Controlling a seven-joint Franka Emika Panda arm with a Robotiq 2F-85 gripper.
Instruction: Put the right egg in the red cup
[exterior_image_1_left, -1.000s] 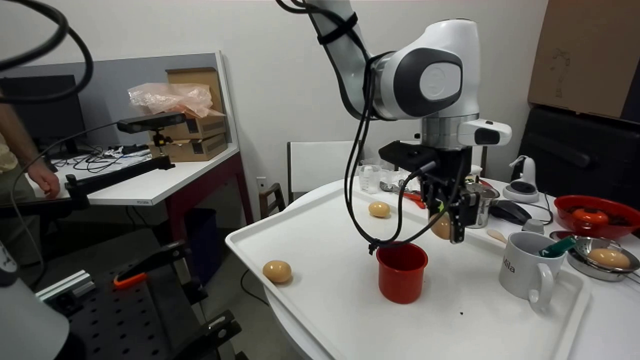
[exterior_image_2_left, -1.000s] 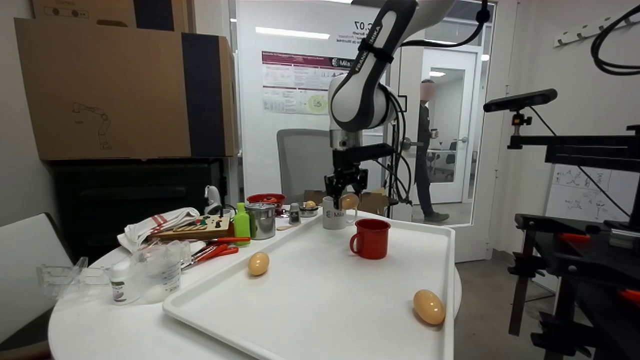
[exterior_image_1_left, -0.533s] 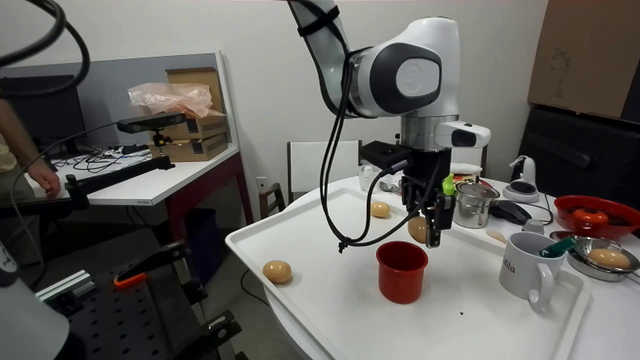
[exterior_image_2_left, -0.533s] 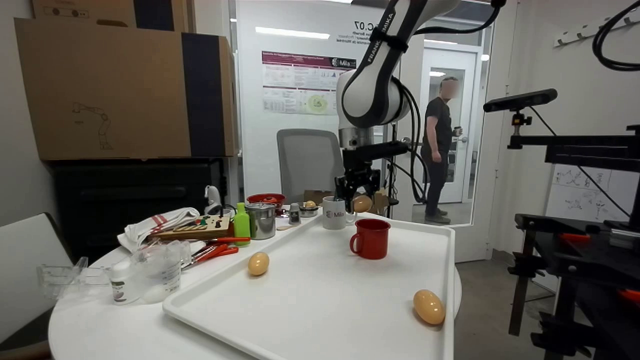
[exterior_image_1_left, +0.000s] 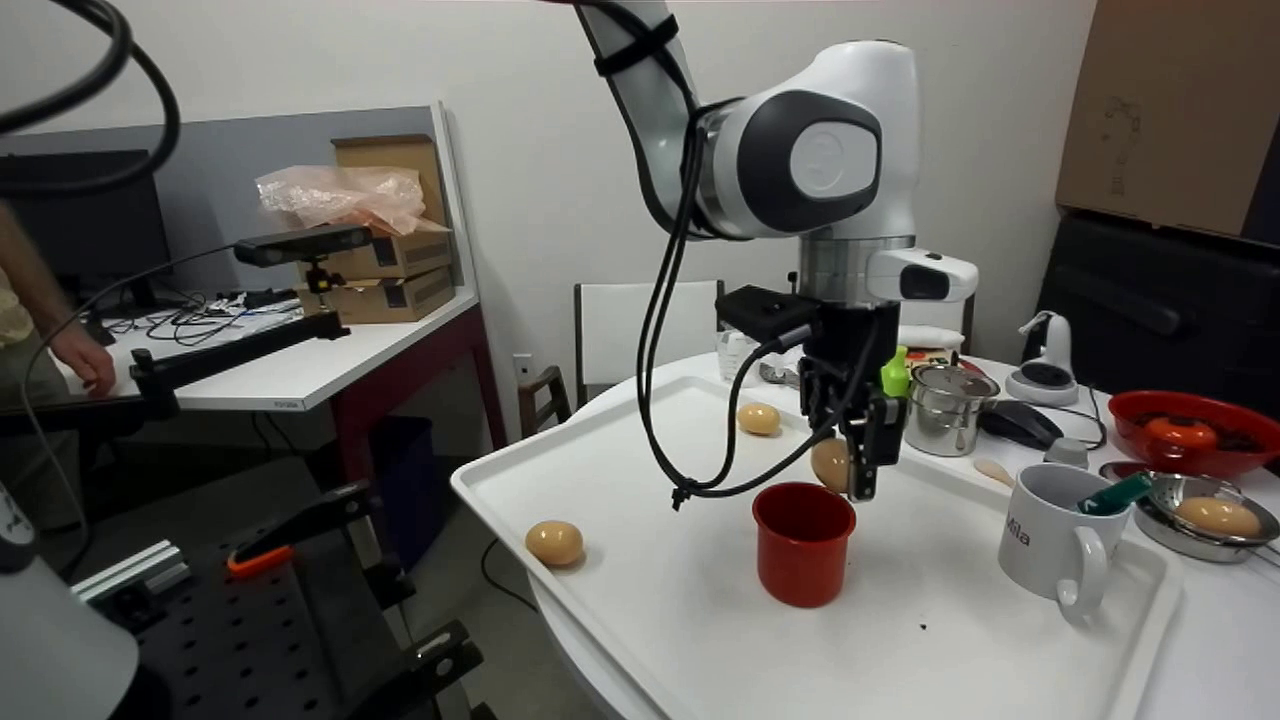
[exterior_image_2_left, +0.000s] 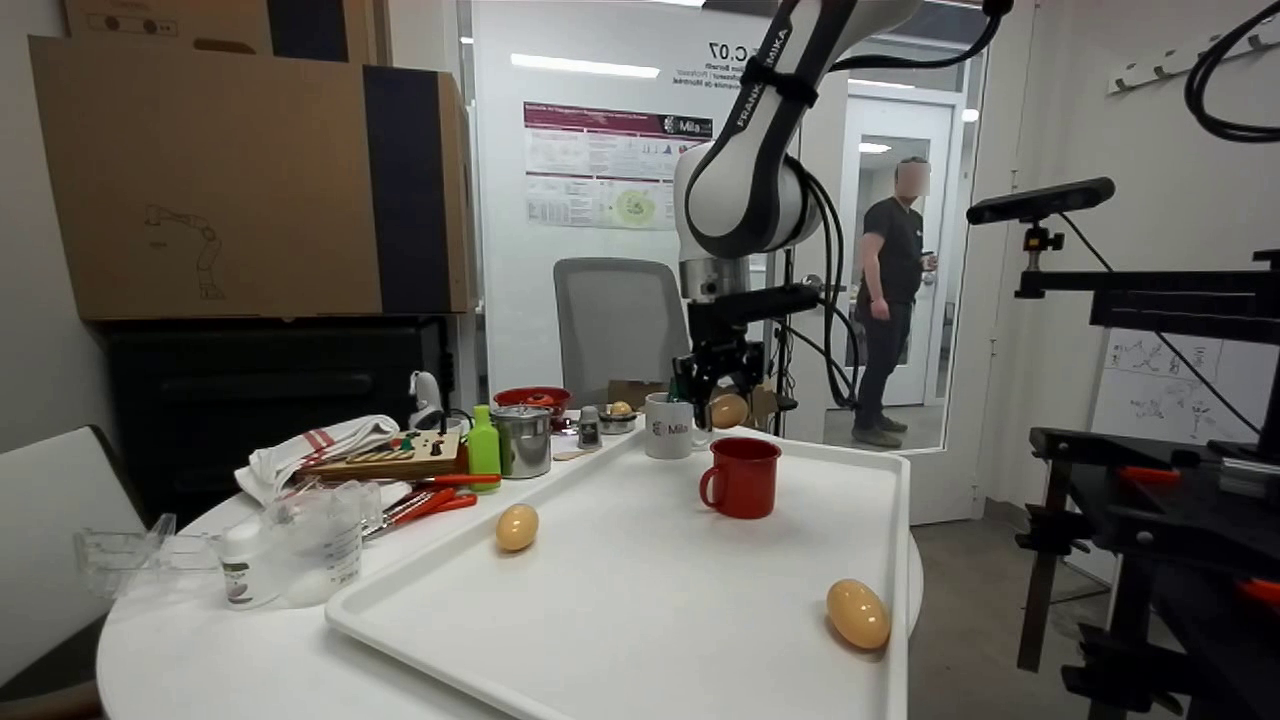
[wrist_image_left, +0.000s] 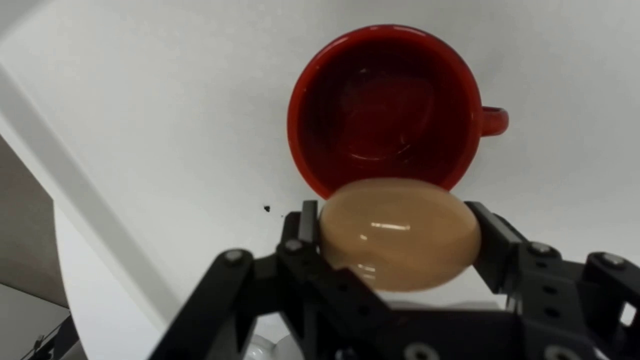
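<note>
The robot arm (exterior_image_1_left: 830, 150) hangs in from above; its upper part is cut off in both exterior views. The white tray (exterior_image_2_left: 640, 590) below is cut off there too. The gripper (wrist_image_left: 397, 240) points downward. The red cup (exterior_image_1_left: 805, 560) stands upright on the tray; its handle is hidden in an exterior view, but in the wrist view it points to the right. The smallest is the egg (exterior_image_2_left: 729, 411), which the gripper grasps in the air; in an exterior view it appears just above the cup's rim. In the wrist view its long axis lies across, from one jaw to the other, and it covers part of the rim. Which end is narrower, I cannot tell.
</note>
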